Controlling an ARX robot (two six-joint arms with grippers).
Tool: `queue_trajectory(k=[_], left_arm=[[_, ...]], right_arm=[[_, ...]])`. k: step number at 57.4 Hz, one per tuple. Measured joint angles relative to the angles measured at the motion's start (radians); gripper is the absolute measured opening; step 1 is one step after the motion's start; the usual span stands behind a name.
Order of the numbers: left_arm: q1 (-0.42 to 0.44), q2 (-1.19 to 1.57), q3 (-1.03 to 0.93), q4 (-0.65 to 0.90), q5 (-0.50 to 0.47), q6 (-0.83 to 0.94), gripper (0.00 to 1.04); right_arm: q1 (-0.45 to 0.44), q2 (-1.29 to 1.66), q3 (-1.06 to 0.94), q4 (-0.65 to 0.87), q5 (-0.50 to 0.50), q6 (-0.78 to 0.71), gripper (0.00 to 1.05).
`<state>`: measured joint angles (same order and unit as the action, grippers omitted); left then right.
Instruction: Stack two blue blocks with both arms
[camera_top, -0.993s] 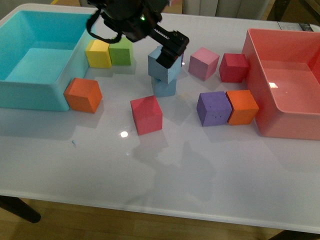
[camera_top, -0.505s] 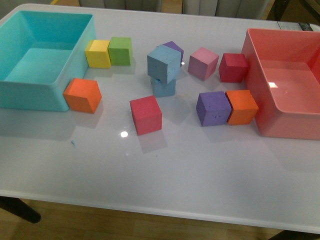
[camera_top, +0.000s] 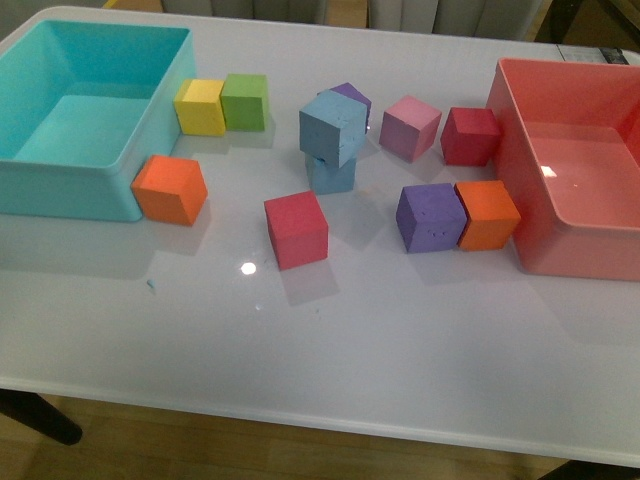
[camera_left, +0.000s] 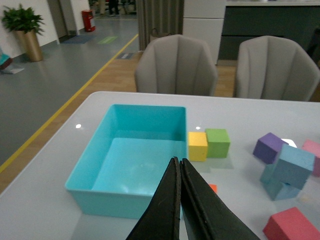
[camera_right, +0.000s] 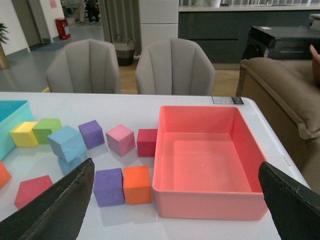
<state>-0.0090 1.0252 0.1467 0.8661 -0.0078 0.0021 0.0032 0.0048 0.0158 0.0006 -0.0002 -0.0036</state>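
One light sky-blue foam cube (camera_top: 333, 126) rests stacked, twisted and overhanging, atop a second matching sky-blue foam cube (camera_top: 330, 176) standing on the white tabletop (camera_top: 400, 330), mid-table.

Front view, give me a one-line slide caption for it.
Two blue blocks stacked, the upper one skewed, among scattered cubes between a turquoise bin and a pink bin; no arms visible.

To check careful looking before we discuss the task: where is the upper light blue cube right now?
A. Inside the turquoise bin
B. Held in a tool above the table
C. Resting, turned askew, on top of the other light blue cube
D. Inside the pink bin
C: the front view shows the upper blue cube sitting twisted on the lower blue cube, with no tool touching it.
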Motion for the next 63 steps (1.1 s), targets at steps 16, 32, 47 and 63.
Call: queue_trajectory(k=[16,32,47,63], left_arm=[[0.006,-0.145,-0.1,-0.035,0.008,0.0,0.02],[0.006,-0.369,-0.131,-0.23,0.008,0.0,0.02],[0.006,-0.581,-0.132,-0.425,0.008,0.0,0.02],[0.006,-0.712,-0.132,-0.552,0.008,0.0,0.02]], right_arm=[[0.0,0.0,0.0,0.0,0.0,0.0,0.96],[0.0,0.0,0.0,0.0,0.0,0.0,0.96],[0.0,0.0,0.0,0.0,0.0,0.0,0.96],[0.0,0.0,0.0,0.0,0.0,0.0,0.96]])
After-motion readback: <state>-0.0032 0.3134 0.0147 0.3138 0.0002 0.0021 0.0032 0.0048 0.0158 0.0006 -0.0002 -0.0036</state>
